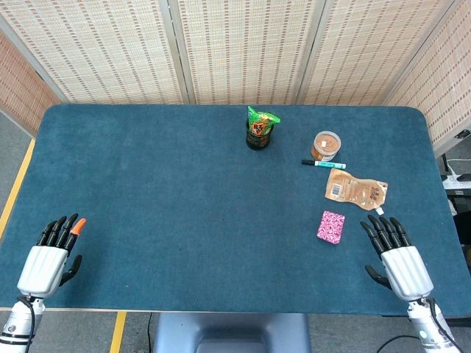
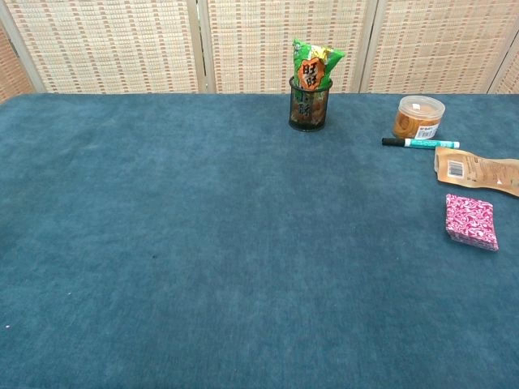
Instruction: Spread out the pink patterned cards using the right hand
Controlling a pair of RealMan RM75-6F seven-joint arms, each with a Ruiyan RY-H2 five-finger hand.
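At the near edge of the blue-carpeted desk [image 1: 184,220], the right hand [image 1: 394,254] and left hand [image 1: 53,254] hover palm-down at opposite corners, fingers apart and holding nothing; one left fingertip is orange. Just beside the right hand, toward the centre, lies the deck of pink patterned cards [image 1: 331,226], squared in a neat stack and not yet spread. Beyond it sit a brown spouted pouch [image 1: 355,190], a teal marker pen [image 1: 321,163] and a clear lidded tub [image 1: 325,145], with a green snack packet in a black mesh cup [image 1: 259,130] farther back. The step ahead looks to be the reach: the right hand would do best to slide in low, press fingertips lightly on the top card and sweep sideways across open carpet, away from the pouch, so the cards fan rather than shift as a block.
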